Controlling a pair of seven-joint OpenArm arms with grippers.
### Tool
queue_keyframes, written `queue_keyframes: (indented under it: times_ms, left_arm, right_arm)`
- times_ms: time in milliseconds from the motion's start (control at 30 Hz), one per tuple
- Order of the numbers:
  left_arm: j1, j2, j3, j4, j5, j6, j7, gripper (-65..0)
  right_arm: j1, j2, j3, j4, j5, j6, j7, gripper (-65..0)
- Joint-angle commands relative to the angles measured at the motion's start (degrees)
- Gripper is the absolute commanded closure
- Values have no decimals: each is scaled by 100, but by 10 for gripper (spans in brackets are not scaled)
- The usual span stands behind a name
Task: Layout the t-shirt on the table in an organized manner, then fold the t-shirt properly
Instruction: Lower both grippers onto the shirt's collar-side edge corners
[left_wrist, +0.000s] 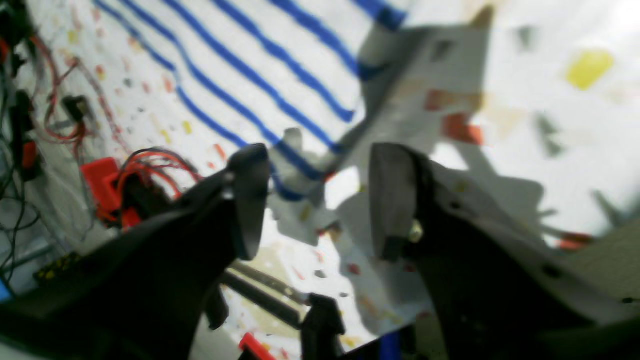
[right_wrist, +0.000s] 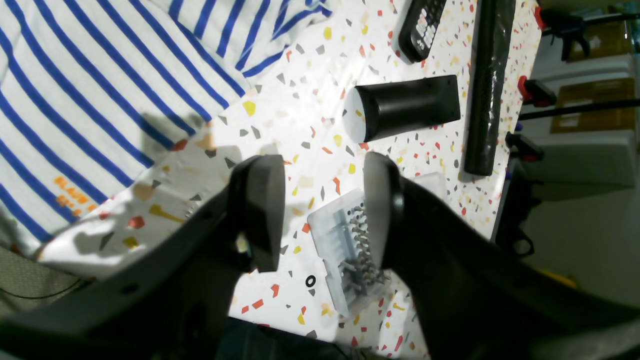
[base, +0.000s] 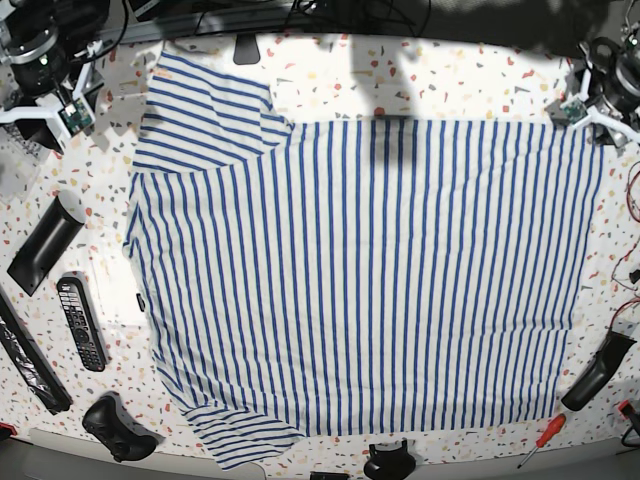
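The t-shirt (base: 360, 280) lies spread flat over the middle of the table (base: 450, 75), sleeves toward the base view's left side, stripes running up and down. Left of the t-shirt sit a black cylinder (base: 42, 245), a remote control (base: 80, 322), a long black bar (base: 30, 360) and a game controller (base: 118, 428). At the t-shirt's upper left corner the right gripper (right_wrist: 322, 210) hangs over bare tabletop with its jaws apart and nothing between them; below it lies a clear plastic box of small metal parts (right_wrist: 350, 252). At the t-shirt's upper right corner the left gripper (left_wrist: 315, 200) hovers just off the hem, jaws parted and empty. Below the t-shirt's lower right corner lies a red-handled screwdriver (base: 540, 438).
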Motion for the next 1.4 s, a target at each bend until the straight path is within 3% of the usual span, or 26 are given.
queue_keyframes:
  times_ms: [0, 100, 333, 500, 633, 833, 1000, 1167, 1367]
  left_arm:
    - [-4, -101, -63, 63, 22, 61, -232, -310]
    - [-72, 22, -63, 63, 24, 98, -715, -312]
    - [-503, 573, -63, -343, 28, 101, -649, -311]
    - [-575, 452, -63, -833, 415, 131, -66, -311]
    - [-562, 210, -63, -837, 385, 302, 160, -311]
    - [-525, 208, -63, -831, -136, 295, -190, -311]
    - [-514, 372, -63, -752, -116, 286, -723, -311]
    - [-514, 485, -61, -697, 787, 247, -1266, -311]
    - [-514, 470, -63, -715, 789, 210, -1062, -311]
  right_arm:
    - [-15, 66, 57, 90, -63, -68, 76, -254]
    - [-15, 66, 57, 90, -63, -68, 79, -254]
    - [-15, 66, 57, 90, -63, -68, 74, -254]
    - [-17, 66, 57, 90, -63, -68, 74, -254]
    - [-15, 66, 57, 90, -66, -68, 76, -254]
    - [-15, 66, 57, 90, -61, -68, 76, -254]
    - [-15, 66, 57, 90, -61, -68, 79, -254]
    - [-15, 66, 57, 90, -61, -68, 79, -254]
    - [-17, 66, 57, 90, -63, -68, 76, -254]
